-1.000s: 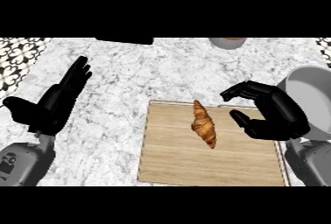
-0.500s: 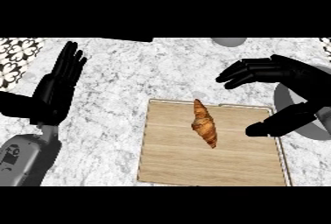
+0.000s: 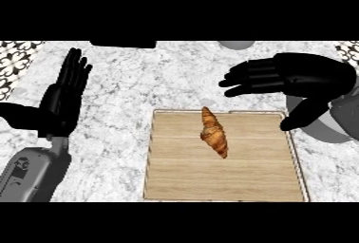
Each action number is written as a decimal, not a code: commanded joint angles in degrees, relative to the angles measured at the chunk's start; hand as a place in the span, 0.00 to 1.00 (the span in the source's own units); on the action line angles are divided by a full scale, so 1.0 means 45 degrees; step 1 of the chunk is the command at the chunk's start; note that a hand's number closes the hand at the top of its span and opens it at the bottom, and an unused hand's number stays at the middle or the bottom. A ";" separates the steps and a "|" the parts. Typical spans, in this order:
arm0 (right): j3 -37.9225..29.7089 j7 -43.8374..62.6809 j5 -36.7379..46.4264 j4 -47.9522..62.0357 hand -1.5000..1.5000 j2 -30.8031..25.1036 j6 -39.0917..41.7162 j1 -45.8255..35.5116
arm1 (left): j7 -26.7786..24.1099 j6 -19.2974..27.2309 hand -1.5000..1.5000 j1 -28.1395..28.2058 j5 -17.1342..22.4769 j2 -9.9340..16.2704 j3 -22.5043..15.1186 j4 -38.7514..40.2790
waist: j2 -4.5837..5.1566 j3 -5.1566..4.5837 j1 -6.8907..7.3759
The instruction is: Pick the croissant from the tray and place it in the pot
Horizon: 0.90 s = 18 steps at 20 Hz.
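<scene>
Meanwhile, the right hand (image 3: 308, 80) has lifted away from the tray (image 3: 224, 182) and now hovers beyond its far right corner, fingers spread and holding nothing. The croissant (image 3: 213, 132) lies untouched on the tray, so no grasp has begun; the left hand (image 3: 61, 97) rests open at the left.

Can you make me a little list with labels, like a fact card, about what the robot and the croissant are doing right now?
croissant: lying on the wooden tray, not held
tray: flat on the marble counter
right hand: open, beyond the tray's far right corner, fingers pointing toward the left, not touching the croissant
left hand: open, fingers up, resting at the left side
pot: grey, at the right edge, mostly hidden behind the right hand
task progress: croissant not yet picked up
</scene>
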 commanded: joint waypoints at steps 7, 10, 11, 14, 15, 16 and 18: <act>0.2023 0.0090 0.4014 0.1925 0.00 0.2263 0.0012 -0.1658 | -0.0006 -0.0084 0.50 -0.0027 -0.0181 -0.0204 0.0584 0.0611 | -0.0145 -0.0014 -0.0612; 0.2022 0.0859 0.4625 0.1857 0.00 0.2927 0.0197 -0.1166 | 0.0060 -0.0484 0.50 0.0218 -0.0015 0.0093 0.1074 0.0323 | -0.0180 -0.0011 -0.0680; 0.1937 0.1104 0.4704 0.1243 0.00 0.2609 0.0527 -0.0876 | 0.0352 -0.0517 0.50 0.0671 0.0008 0.0418 0.1244 -0.0354 | -0.0218 -0.0010 -0.0706; 0.1743 0.1191 0.5306 0.1926 0.00 0.3368 0.0871 -0.0965 | 0.0458 -0.0642 0.50 0.0464 -0.0164 0.0193 0.1247 -0.0071 | -0.0200 -0.0009 -0.0714; 0.1827 0.1187 0.5551 0.2022 0.00 0.3457 0.0800 -0.0735 | -0.0483 -0.0743 0.50 0.0755 -0.0339 -0.0243 0.1139 0.0516 | -0.0190 -0.0012 -0.0742; 0.1849 0.1193 0.5844 0.2423 0.00 0.3636 0.0723 -0.0848 | -0.0437 -0.0426 0.50 0.1372 -0.0544 -0.0465 0.0868 -0.0264 | -0.0197 -0.0010 -0.0675; 0.1956 0.1297 0.6376 0.2327 0.00 0.4105 0.0609 -0.0381 | 0.0164 -0.0675 0.50 0.0669 -0.0384 -0.0156 0.1326 -0.0018 | -0.0203 -0.0008 -0.0747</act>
